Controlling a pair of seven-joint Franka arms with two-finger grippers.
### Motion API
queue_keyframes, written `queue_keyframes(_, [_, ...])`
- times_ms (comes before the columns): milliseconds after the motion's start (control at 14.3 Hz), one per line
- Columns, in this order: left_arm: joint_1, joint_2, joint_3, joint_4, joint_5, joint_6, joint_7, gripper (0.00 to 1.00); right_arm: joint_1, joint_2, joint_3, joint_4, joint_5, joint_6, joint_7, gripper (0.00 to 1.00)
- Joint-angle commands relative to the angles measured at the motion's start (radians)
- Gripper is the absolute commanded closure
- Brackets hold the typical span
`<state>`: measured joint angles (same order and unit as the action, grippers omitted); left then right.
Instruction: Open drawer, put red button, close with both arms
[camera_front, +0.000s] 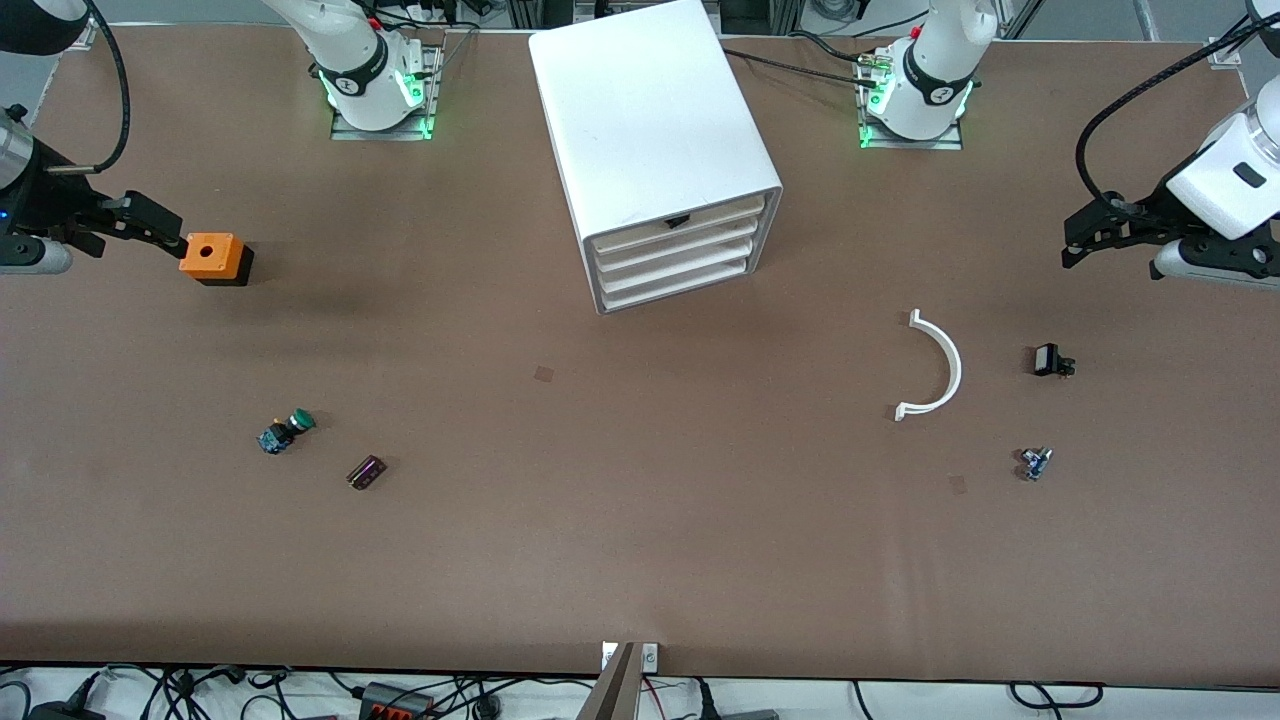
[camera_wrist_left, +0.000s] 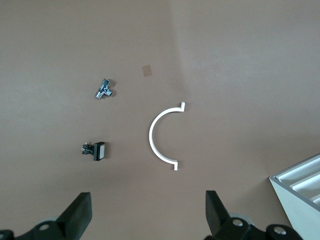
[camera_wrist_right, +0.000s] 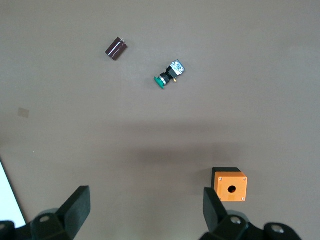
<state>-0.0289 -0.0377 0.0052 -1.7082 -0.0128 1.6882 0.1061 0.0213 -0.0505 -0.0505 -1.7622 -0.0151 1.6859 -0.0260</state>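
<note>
1. Read the clock off the front view, with the cabinet (camera_front: 655, 130) at the centre and 6 o'clock pointing at the camera.
2. Nearest the camera are a maroon chip (camera_front: 366, 472) at 8 o'clock and a blue-silver part (camera_front: 1036, 462) at 4.
3. Next out is the green button (camera_front: 288, 430) at 8 o'clock. No red button shows in any view, so find it before you plan a pick.
4. A white arc (camera_front: 935, 365) and a black block (camera_front: 1050, 360) lie at 4 o'clock.
5. The drawer (camera_front: 680, 228) is the top one of four, and all four are closed. Its long axis runs 11 to 5, and its front faces about 5.
6. The left gripper (camera_front: 1085, 235) is released, with its fingers spread wide, over bare table at 3 o'clock.
7. The right gripper (camera_front: 150, 222) is also released, over the table beside the orange box (camera_front: 212, 258) at 9 o'clock.
8. Both grippers are well apart from the drawer. My judgement is that the left arm has the better line, since the front turns slightly its way.
</note>
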Motion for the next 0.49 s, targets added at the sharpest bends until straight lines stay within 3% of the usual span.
queue_keyframes(0, [-0.023,-0.013,0.015,0.005,0.020,-0.018,0.015,0.00,0.002,-0.020,0.003,-0.008,-0.016,-0.018,-0.014,0.00])
queue_keyframes(420, [-0.025,-0.013,0.015,0.005,0.024,-0.018,0.017,0.00,0.002,-0.026,0.005,-0.008,-0.014,-0.021,0.000,0.00])
